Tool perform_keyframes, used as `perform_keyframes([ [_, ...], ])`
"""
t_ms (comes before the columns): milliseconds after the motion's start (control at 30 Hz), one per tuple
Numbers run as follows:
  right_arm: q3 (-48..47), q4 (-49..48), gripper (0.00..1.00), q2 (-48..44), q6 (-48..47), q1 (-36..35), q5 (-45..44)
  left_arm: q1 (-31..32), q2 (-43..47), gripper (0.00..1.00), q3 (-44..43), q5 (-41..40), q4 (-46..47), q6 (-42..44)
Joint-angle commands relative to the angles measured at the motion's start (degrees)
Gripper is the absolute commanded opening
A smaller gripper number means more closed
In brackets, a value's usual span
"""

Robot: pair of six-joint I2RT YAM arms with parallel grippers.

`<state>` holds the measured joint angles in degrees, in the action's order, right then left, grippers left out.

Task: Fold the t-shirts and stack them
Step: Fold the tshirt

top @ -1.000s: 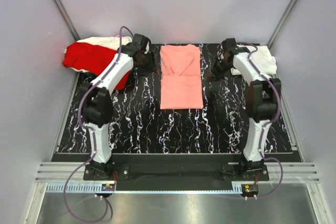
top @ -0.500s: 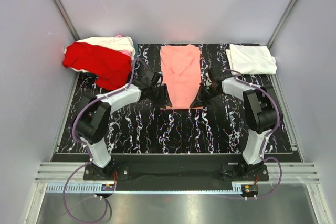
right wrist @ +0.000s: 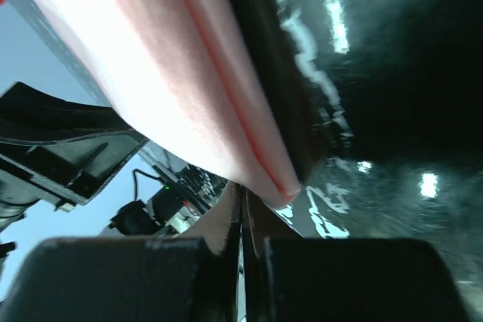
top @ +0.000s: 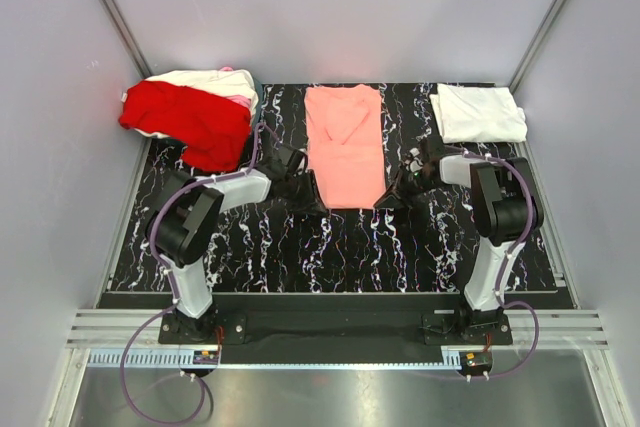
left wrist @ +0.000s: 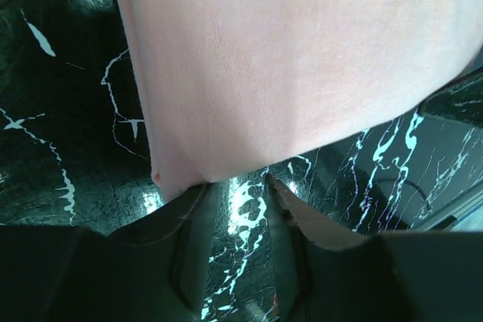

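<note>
Flanking the near hem of the salmon-pink t-shirt (top: 345, 152), folded lengthwise at the table's (top: 300, 247) far middle, both arms seemed set to begin the crosswise fold. The left gripper (left wrist: 235, 180) stood narrowly open at the near-left corner; the right gripper (right wrist: 243, 190) was pressed together at the near-right corner, on cloth or not unclear. The next move called for firm pinches, then a level carry toward the collar.

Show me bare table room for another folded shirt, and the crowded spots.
Most open: the table's near half, between the salmon-pink t-shirt's hem and the arm bases. Narrower: the strip between it and the white t-shirt. Crowded: the far-left heap with the red t-shirt, and the hem corners at the left end effector and right end effector.
</note>
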<state>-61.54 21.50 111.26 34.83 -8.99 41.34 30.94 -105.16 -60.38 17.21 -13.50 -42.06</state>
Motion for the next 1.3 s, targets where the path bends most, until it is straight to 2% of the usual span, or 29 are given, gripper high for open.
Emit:
perform_keyframes([
  [0, 1.0, -2.6, 0.00, 0.7, 0.4, 3.3, 6.7, -0.1, 1.6, 0.38, 1.7, -1.4, -1.2, 2.1],
  [133, 1.6, 0.9, 0.00, -0.3, -1.8, 4.6, 8.2, -0.1, 6.2, 0.38, 1.8, -4.1, -6.2, 3.0],
  [200, 0.5, 6.1, 0.00, -2.5, -4.1, 4.5, 2.6, -0.1, 9.3, 0.38, 1.1, -6.9, -10.6, 3.3],
  [300, -0.2, 11.3, 0.00, -7.7, -5.6, 4.5, -5.8, 0.0, 14.9, 0.43, 2.1, -13.2, -12.3, 3.1],
  [333, -0.1, 11.7, 0.09, -9.0, -5.5, 4.5, -7.1, -0.1, 16.2, 0.45, 2.6, -13.8, -12.1, 3.0],
  [367, 0.1, 12.1, 0.23, -11.6, -5.5, 4.5, -8.0, 0.0, 17.4, 0.49, 3.2, -14.0, -11.6, 2.7],
  [400, 0.4, 12.2, 0.47, -12.4, -5.3, 4.5, -9.2, -0.1, 18.8, 0.55, 4.2, -14.4, -10.5, 2.2],
  [433, 0.5, 12.2, 0.53, -13.0, -5.4, 4.5, -9.5, -0.1, 19.0, 0.63, 4.7, -14.1, -9.8, 1.9],
  [533, 0.5, 11.6, 0.61, -13.3, -6.3, 4.5, -9.0, -1.0, 17.7, 0.64, 6.1, -10.5, -6.1, 0.8],
  [767, -2.3, 10.8, 0.59, -6.9, -7.1, 4.5, -8.6, -1.2, 13.3, 0.63, 8.2, -8.0, 0.7, -0.7],
  [1033, -6.2, 10.7, 0.52, -1.3, -7.4, 3.2, -9.3, -2.0, 10.4, 0.60, 8.5, -8.2, 3.6, -1.3],
  [1267, -8.1, 10.8, 0.51, 1.5, -7.4, 0.1, -11.3, -2.7, 8.5, 0.58, 8.9, -8.8, 4.8, -1.0],
])
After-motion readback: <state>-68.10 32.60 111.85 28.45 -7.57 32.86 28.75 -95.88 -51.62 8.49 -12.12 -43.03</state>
